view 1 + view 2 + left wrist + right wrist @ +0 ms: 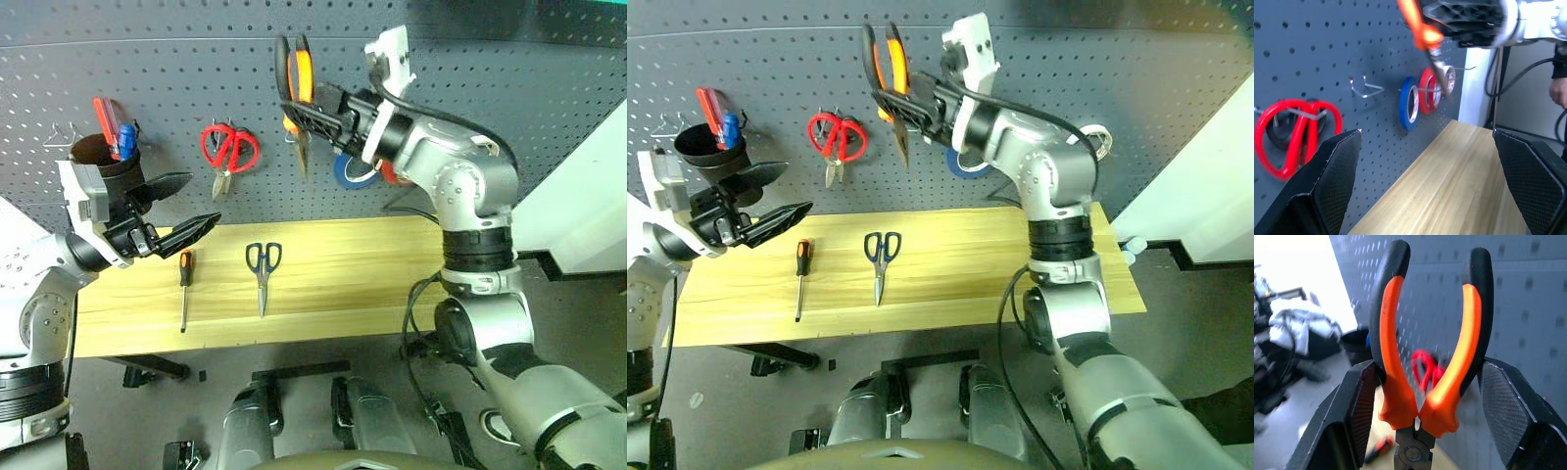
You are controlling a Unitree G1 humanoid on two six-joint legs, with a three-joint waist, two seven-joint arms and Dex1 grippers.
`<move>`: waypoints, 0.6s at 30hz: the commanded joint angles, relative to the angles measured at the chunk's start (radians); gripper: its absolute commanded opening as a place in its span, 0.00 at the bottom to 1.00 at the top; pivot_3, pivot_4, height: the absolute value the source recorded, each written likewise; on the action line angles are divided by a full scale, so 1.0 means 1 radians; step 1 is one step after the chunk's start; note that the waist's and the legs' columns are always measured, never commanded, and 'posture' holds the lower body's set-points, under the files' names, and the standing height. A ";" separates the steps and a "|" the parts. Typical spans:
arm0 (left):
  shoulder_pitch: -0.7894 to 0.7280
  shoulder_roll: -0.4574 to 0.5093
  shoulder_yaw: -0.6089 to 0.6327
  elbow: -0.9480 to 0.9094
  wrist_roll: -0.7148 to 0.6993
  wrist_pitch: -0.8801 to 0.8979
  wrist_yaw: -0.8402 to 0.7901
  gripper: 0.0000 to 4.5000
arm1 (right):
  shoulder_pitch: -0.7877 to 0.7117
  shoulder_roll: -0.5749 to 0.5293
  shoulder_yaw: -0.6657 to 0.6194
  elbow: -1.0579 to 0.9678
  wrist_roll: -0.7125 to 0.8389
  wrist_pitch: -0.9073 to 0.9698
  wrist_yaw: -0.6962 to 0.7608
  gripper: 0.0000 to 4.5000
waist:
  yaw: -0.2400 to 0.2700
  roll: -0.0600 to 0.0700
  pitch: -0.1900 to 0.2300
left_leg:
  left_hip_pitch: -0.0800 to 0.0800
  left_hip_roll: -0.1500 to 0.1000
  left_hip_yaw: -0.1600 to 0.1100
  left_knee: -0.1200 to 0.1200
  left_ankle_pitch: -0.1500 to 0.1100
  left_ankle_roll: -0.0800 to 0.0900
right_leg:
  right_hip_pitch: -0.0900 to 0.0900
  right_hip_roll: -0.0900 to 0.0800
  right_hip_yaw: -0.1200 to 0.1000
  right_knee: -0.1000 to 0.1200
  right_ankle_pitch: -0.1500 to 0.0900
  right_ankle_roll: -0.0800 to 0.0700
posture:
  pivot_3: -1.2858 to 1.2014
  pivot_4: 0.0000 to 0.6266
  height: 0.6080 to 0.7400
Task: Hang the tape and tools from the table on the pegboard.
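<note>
Even, fairly bright indoor light; soft shadows fall behind the red scissors (229, 152) on the pegboard (490, 49). Beyond the right gripper (1432, 406), a window-bright patch glares; the pliers (1422, 27) look motion-blurred

Orange-handled pliers (297, 93) raised at pegboard (176, 59); scissors (263, 272), screwdriver (184, 286) flat on table (343, 274).

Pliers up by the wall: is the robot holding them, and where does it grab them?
Yes. The right gripper holds the pliers by their orange handles, one finger outside each. The left gripper is open and holds nothing.
</note>
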 commanded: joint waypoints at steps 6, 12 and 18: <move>-0.020 0.021 0.008 0.009 0.052 -0.049 0.026 1.00 | -0.202 0.097 0.010 0.376 -0.162 -0.373 -0.243 0.63 | 0.004 -0.002 -0.027 | 0.000 0.000 0.001 -0.001 0.001 -0.001 | 0.001 0.000 0.000 -0.001 0.000 0.000 | 0.53 0.05 0.92; 0.000 0.021 0.011 -0.004 0.067 -0.053 0.042 1.00 | -0.234 0.114 0.045 0.519 -0.250 -0.545 -0.302 0.63 | 0.010 -0.002 -0.032 | 0.001 0.000 0.001 -0.001 0.001 -0.002 | 0.002 0.000 0.000 -0.001 0.000 0.000 | 0.54 0.05 0.92; 0.006 0.012 0.003 -0.015 0.081 -0.061 0.061 1.00 | -0.264 0.110 0.064 0.667 -0.328 -0.703 -0.388 0.63 | 0.017 -0.002 -0.033 | 0.007 0.000 0.001 -0.001 0.001 -0.002 | 0.006 0.000 0.001 0.001 0.000 0.000 | 0.54 0.05 0.92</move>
